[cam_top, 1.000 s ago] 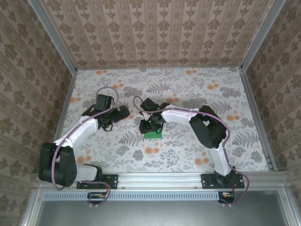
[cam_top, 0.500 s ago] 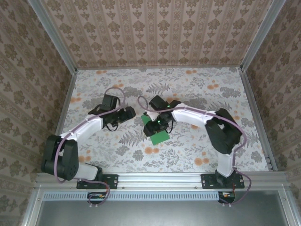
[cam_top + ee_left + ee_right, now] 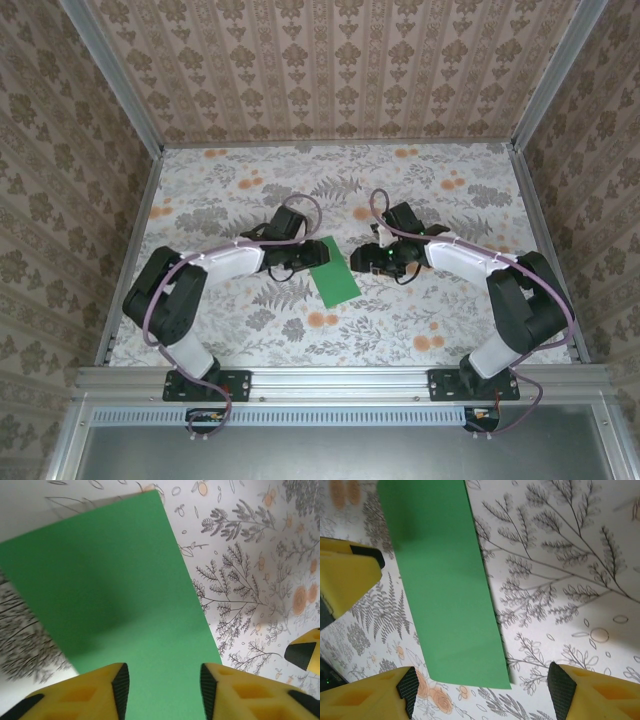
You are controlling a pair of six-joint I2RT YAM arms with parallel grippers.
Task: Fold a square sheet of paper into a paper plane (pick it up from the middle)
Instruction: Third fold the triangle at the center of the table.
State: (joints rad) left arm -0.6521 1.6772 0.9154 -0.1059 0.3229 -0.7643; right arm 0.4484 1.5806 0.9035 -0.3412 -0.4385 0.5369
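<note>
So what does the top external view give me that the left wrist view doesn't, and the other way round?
Top external: the left gripper and right gripper facing each other across the green paper, plus the wallpapered walls and the near rail. Left wrist: the left gripper's yellow fingers close up, apart, with the paper running between them. Shared: the paper lying on the floral table.

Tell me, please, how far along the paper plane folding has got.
Done: the bright green paper sheet lies as a narrow oblong, apparently folded in half. In hand: the part-open left hand hovers over it, the open right hand hovers beside. Left: every nose and wing fold.
</note>
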